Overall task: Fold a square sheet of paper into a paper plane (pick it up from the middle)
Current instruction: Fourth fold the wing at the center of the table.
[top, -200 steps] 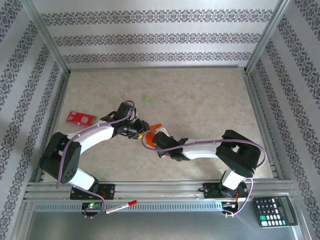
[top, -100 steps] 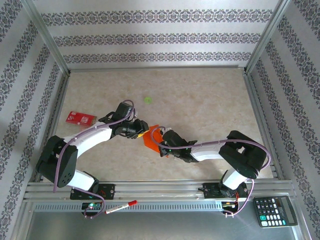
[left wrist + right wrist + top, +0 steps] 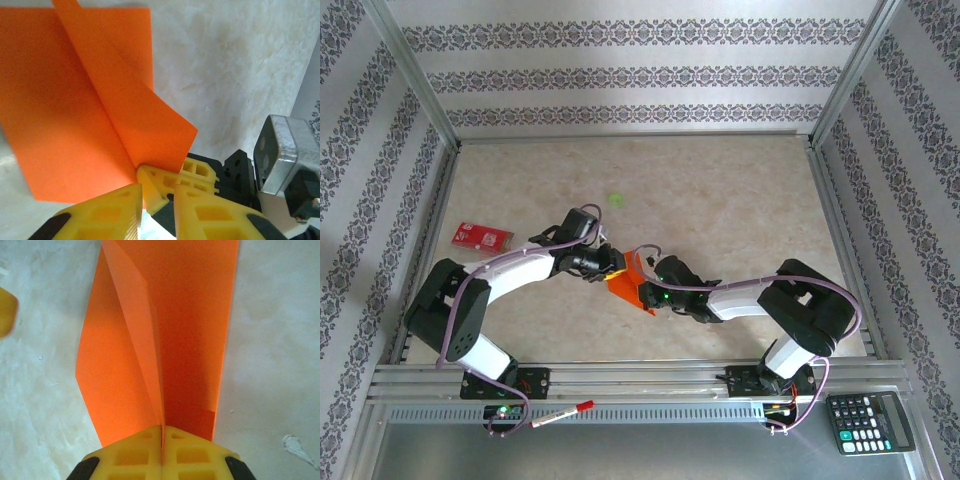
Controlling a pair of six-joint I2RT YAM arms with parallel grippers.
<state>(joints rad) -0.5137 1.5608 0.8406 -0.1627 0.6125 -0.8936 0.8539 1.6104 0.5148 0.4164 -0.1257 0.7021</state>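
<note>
The right gripper [image 3: 161, 431] is clamped on one end of the paper [image 3: 170, 330], whose long axis runs straight out from it over the table [image 3: 740, 200], the left gripper [image 3: 156, 194] parted just beside that pinch.

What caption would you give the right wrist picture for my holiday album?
The right gripper pinched shut on the edge of a creased orange paper, pale table behind.

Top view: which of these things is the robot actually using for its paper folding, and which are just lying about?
In use: orange square sheet of paper, right gripper pinching it, left gripper at its edge.
Lying about: red card, green spot, red-capped pen, calculator.
</note>
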